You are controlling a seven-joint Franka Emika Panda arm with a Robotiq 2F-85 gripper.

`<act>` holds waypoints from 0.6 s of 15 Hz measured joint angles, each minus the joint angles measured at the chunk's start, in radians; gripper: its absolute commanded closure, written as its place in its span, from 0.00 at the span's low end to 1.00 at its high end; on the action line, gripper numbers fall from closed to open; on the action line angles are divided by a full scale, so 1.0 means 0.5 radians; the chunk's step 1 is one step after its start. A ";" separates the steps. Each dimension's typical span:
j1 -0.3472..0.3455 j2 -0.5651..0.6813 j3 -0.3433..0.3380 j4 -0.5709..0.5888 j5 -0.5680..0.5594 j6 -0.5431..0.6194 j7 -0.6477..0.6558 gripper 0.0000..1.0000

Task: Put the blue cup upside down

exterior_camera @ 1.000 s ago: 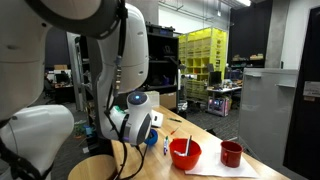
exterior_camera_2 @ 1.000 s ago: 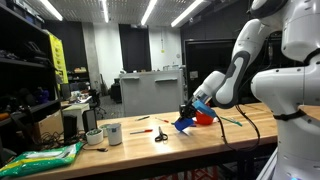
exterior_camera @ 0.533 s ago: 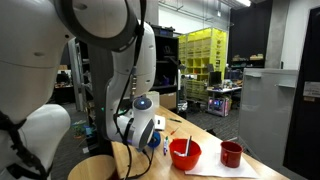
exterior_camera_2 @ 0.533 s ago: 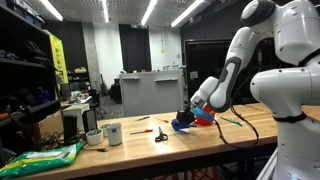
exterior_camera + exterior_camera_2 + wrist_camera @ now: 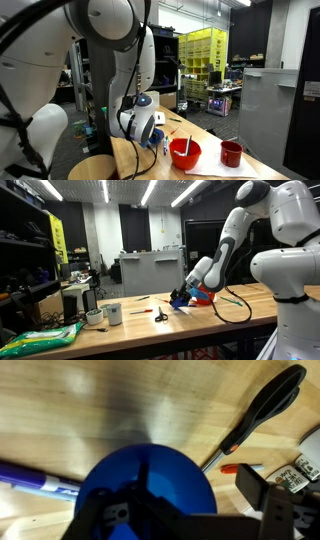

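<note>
The blue cup fills the lower middle of the wrist view as a round blue disc on the wooden table. I cannot tell whether its base or its mouth faces up. My gripper hangs right over it, open, and the right finger stands clear of the cup's edge. In an exterior view the cup sits on the table just under the gripper. From the opposite side the cup also shows beneath the gripper.
A red bowl and a dark red cup stand on white paper. Black-handled scissors, a red marker and a blue pen lie near the cup. A white cup stands farther along the table.
The arm has lowered the blue cup onto the table and shifted slightly. The jaws, shut on the cup a second ago, have spread apart.
</note>
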 measured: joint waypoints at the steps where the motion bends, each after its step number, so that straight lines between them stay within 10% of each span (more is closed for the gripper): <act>1: 0.032 0.016 -0.015 -0.002 0.005 -0.002 -0.014 0.00; 9: 0.230 0.213 -0.074 -0.063 0.044 -0.036 -0.040 0.00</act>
